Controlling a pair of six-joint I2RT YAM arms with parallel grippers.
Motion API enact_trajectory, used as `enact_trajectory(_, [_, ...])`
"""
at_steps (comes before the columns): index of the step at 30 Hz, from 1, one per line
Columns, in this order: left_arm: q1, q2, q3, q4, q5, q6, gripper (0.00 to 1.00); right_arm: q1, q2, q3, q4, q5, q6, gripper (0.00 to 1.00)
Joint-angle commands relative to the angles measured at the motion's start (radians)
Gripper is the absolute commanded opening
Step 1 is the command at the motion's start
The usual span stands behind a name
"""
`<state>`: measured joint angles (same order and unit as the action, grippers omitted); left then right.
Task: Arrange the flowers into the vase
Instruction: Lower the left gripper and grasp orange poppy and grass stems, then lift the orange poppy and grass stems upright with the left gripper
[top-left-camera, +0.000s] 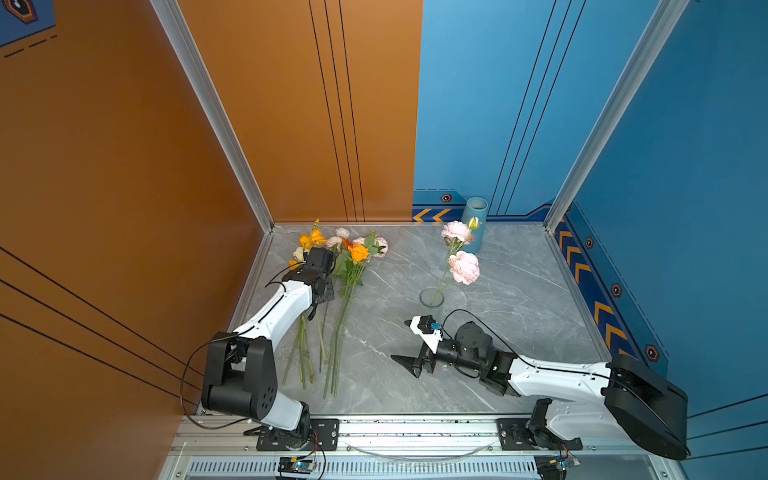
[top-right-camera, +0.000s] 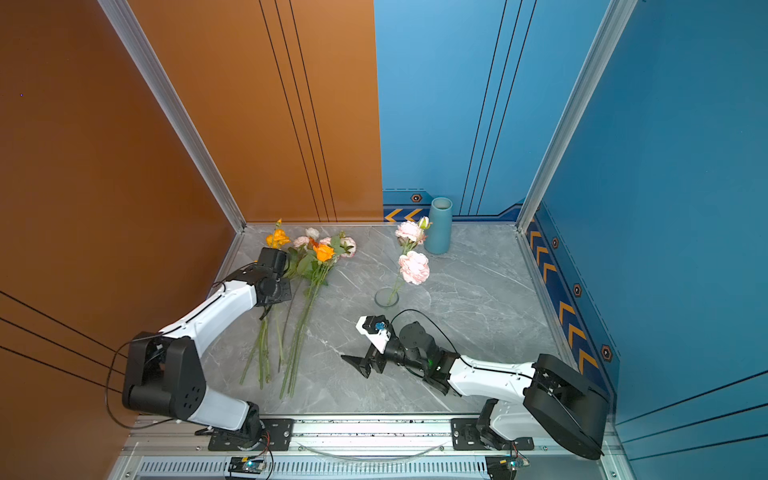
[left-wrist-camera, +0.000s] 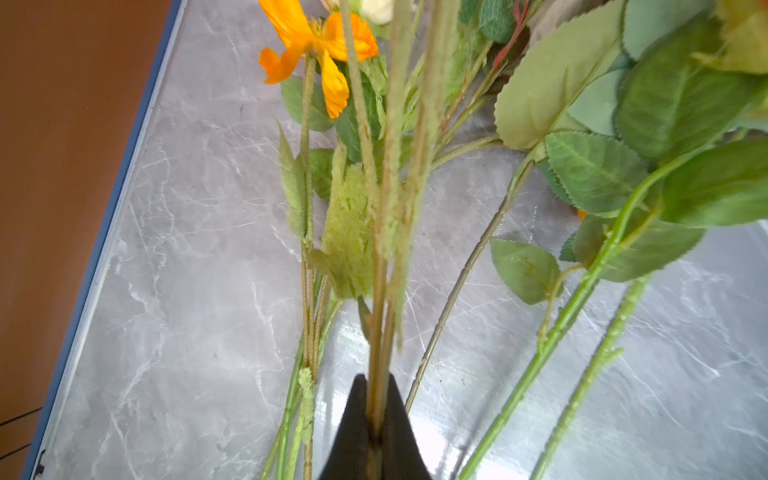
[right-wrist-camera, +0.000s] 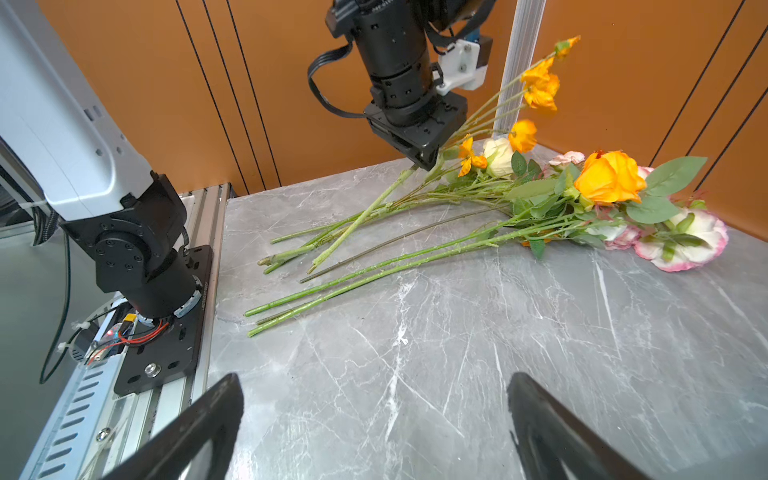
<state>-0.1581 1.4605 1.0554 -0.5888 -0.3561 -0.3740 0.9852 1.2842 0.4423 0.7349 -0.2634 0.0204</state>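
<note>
My left gripper (left-wrist-camera: 377, 388) is clamped on the thin stems of an orange sprig (right-wrist-camera: 540, 85), whose blooms are raised above the other flowers (top-left-camera: 351, 266) lying by the table's (top-left-camera: 519, 291) far left corner. My right gripper (right-wrist-camera: 374, 380) hangs near the middle, jaws wide apart. A pink stem (top-left-camera: 464, 267) stands in the vase (top-left-camera: 431, 305)

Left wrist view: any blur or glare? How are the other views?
Left wrist: held stems soft, too close to the lens; white glare on the table beside the left fingers. Right wrist: flowers sharp, fisheye bend at the edges, right fingers slightly soft. Both top views: even light, soft shadows; glass vase faint.
</note>
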Motion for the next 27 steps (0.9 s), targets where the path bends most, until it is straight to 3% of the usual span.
enact_trajectory(1, [-0.01,-0.088,-0.018,-0.031,-0.029,0.017,0.0,-0.022,0.004,0.007,0.061,-0.032,0.049,1.0])
enact_trajectory(6, [-0.099,-0.262,0.008,0.013,-0.012,0.071,0.0,-0.035,-0.028,0.007,0.044,-0.034,0.062,1.0])
enact_trajectory(13, [-0.318,-0.443,-0.018,0.305,0.014,0.177,0.0,-0.029,-0.069,-0.004,0.042,-0.042,0.048,1.0])
enact_trajectory(22, [-0.471,-0.497,-0.103,0.668,0.142,0.154,0.0,-0.025,-0.171,-0.06,0.081,-0.025,0.015,1.0])
enact_trajectory(27, [-0.608,-0.477,-0.087,0.799,0.092,0.229,0.0,-0.026,-0.299,-0.103,0.045,0.085,-0.024,1.0])
